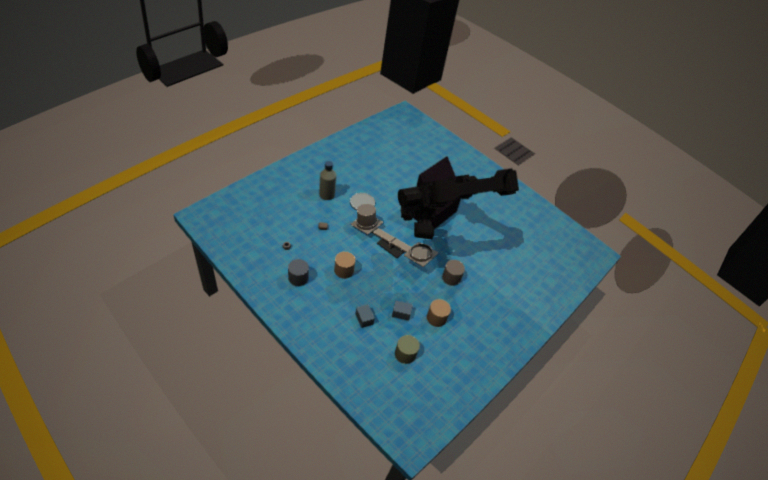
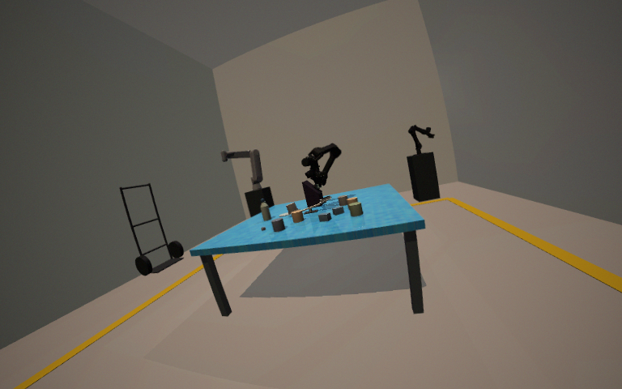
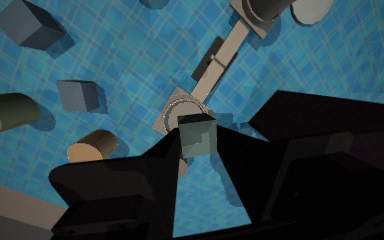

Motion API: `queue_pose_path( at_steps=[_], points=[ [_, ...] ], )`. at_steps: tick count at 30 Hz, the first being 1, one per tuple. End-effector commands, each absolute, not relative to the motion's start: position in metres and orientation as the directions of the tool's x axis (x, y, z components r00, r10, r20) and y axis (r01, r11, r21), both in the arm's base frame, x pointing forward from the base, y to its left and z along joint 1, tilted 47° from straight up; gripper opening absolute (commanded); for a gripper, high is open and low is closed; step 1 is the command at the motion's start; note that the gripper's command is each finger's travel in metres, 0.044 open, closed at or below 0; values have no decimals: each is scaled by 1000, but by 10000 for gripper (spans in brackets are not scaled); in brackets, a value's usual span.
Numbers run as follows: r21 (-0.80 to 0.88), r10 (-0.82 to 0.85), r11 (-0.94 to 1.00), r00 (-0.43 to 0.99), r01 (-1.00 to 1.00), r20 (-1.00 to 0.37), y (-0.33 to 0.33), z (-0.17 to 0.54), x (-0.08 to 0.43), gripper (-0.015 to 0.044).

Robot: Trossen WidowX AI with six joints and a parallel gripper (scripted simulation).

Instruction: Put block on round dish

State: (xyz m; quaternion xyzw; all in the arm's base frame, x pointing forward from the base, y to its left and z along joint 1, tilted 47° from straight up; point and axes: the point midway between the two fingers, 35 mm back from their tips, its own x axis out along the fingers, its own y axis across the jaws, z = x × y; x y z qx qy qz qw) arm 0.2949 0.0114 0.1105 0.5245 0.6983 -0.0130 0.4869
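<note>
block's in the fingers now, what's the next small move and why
Probably carry the block along the balance toward the round dish. The gripper is shut on it, above the bare pad, and the dish lies past the standing cup, so skirt that cup.
</note>
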Motion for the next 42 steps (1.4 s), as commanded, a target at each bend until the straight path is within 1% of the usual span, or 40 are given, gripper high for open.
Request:
queue_pose_path(
  at_steps=[1,11,21,31,42],
  points=[
    [472,710,432,33,769,-703,-8,88,301,0],
    [466,695,448,31,763,-718,-54,29,309,0],
    [464,689,462,24,756,-724,-96,-35,300,0],
    [470,692,473,15,745,-721,-129,-101,277,0],
    [486,707,480,6,730,-707,-149,-172,237,0]
  ],
)
